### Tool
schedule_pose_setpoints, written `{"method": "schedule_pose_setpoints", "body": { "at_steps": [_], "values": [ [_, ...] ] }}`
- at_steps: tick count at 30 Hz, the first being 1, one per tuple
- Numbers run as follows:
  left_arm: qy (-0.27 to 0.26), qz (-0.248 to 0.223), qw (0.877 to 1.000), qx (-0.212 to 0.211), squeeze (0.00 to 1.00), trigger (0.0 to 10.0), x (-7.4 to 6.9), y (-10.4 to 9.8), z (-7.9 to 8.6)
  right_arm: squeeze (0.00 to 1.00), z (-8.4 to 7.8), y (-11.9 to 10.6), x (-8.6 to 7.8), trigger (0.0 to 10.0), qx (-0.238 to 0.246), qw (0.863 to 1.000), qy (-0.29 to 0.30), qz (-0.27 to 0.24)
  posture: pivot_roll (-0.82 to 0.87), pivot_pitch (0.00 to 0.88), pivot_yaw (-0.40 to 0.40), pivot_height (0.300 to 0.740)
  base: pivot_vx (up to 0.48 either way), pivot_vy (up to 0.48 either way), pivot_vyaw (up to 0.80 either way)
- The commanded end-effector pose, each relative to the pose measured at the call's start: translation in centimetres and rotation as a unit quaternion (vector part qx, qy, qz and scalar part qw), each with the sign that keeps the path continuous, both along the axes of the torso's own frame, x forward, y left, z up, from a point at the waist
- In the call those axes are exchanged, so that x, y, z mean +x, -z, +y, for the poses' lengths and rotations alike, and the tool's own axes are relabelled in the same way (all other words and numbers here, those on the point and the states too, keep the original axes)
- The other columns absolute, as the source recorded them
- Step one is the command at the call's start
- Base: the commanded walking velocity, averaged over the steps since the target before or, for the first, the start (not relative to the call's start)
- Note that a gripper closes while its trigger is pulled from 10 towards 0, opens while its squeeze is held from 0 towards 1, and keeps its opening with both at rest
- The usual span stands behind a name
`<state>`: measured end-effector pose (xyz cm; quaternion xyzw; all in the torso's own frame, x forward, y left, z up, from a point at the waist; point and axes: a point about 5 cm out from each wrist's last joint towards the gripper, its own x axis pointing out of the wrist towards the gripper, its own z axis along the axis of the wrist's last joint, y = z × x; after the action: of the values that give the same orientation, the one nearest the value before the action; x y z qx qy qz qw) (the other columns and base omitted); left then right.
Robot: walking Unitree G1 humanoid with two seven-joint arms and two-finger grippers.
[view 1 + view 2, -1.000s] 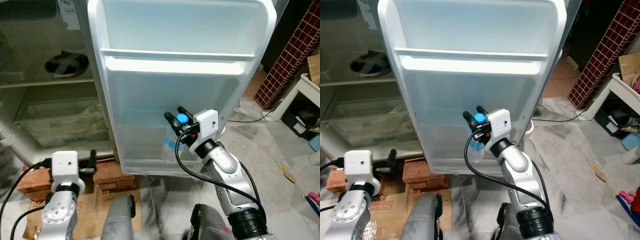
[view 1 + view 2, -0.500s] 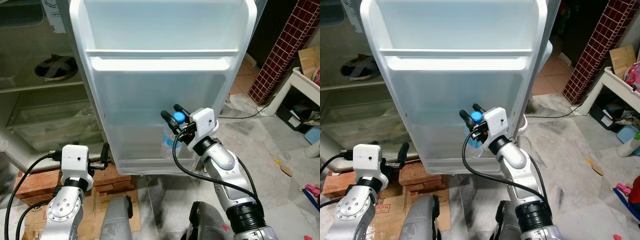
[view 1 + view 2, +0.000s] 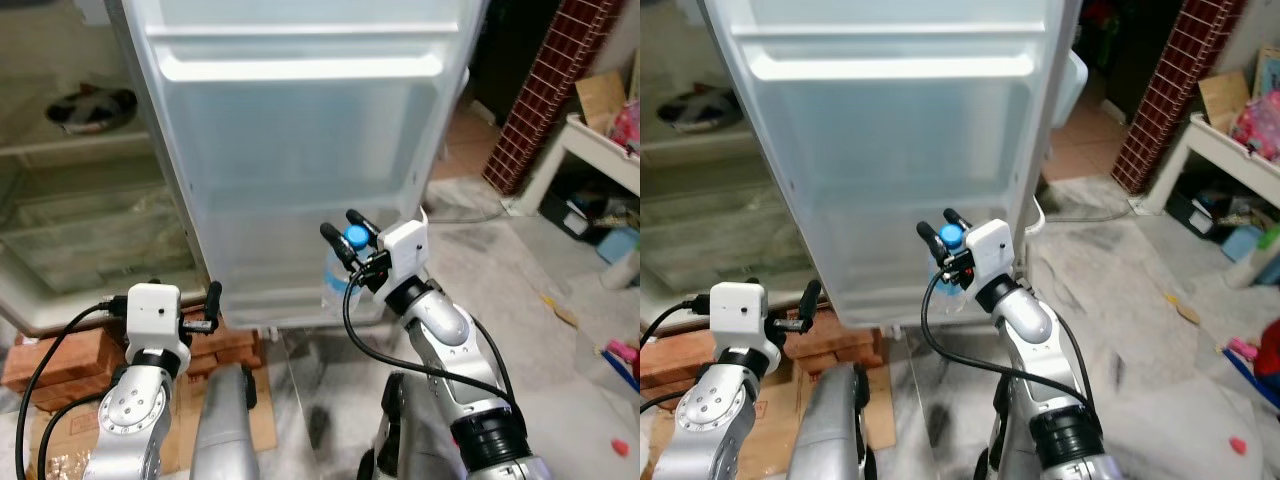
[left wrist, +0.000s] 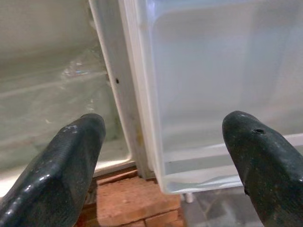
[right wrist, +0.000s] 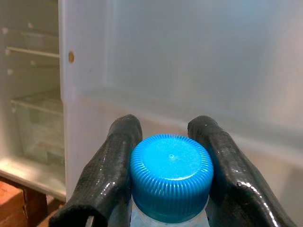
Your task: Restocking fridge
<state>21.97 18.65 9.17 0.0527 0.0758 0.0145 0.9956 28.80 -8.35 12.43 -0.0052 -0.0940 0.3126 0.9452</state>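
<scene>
A clear water bottle (image 3: 337, 283) with a blue cap (image 5: 171, 175) hangs upright in front of the lower part of the open white fridge door (image 3: 300, 160). My right gripper (image 3: 349, 234) is shut on the bottle's neck, one finger on each side of the cap. The bottle's base is level with the door's bottom bin (image 3: 300, 300). Lower left, my left gripper (image 4: 161, 156) stands open with nothing between its fingers, near the door's hinge edge. The left arm (image 3: 150, 330) is held low above the bricks.
Red bricks (image 3: 60, 350) and cardboard lie on the floor under the fridge body. The fridge's inner shelves (image 3: 70, 150) and a dark bowl (image 3: 80, 105) are at the left. A maroon tiled wall (image 3: 540, 100), a white table (image 3: 600, 150) and clutter stand at the right. Marble floor lies between.
The camera has shifted, so the door now sits higher and further left in view. My right gripper keeps the bottle before the door's lower bin. The left arm has come down a little.
</scene>
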Motion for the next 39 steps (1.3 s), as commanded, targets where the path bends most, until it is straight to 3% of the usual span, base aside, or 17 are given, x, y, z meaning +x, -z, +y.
{"method": "schedule_pose_setpoints", "body": {
  "at_steps": [1, 11, 20, 23, 39],
  "values": [
    [-0.017, -0.015, 1.000, 0.013, 0.00, 10.0, 0.30, -0.50, 0.31, 0.00, 0.24, -0.83, 0.16, 10.0, 0.001, 1.000, -0.002, -0.023, 0.07, 0.000, -0.009, 0.504, 0.000, 0.000, 0.00],
    [-0.028, -0.018, 0.999, 0.016, 0.00, 10.0, 0.59, -0.65, 0.57, 0.00, 0.68, -0.98, -0.16, 10.0, -0.016, 0.999, -0.009, -0.041, 0.07, 0.000, -0.009, 0.504, 0.000, 0.000, 0.00],
    [-0.034, -0.017, 0.999, 0.013, 0.00, 10.0, 0.71, -0.55, 0.67, 0.00, 0.70, -0.88, -0.18, 10.0, -0.015, 0.999, -0.006, -0.039, 0.07, 0.000, -0.008, 0.504, 0.283, 0.000, 0.00],
    [-0.036, -0.016, 0.999, 0.011, 0.00, 10.0, 0.77, -0.47, 0.69, 0.00, 0.70, -0.90, -0.28, 10.0, -0.012, 0.999, -0.008, -0.040, 0.07, 0.000, -0.009, 0.484, 0.259, 0.000, 0.00],
    [-0.045, -0.016, 0.999, 0.007, 0.00, 10.0, 0.75, -0.41, 0.67, 0.00, 0.56, -0.98, -0.22, 10.0, -0.044, 0.997, -0.016, -0.061, 0.07, 0.000, -0.018, 0.480, 0.000, 0.000, 0.00]
  ]
}}
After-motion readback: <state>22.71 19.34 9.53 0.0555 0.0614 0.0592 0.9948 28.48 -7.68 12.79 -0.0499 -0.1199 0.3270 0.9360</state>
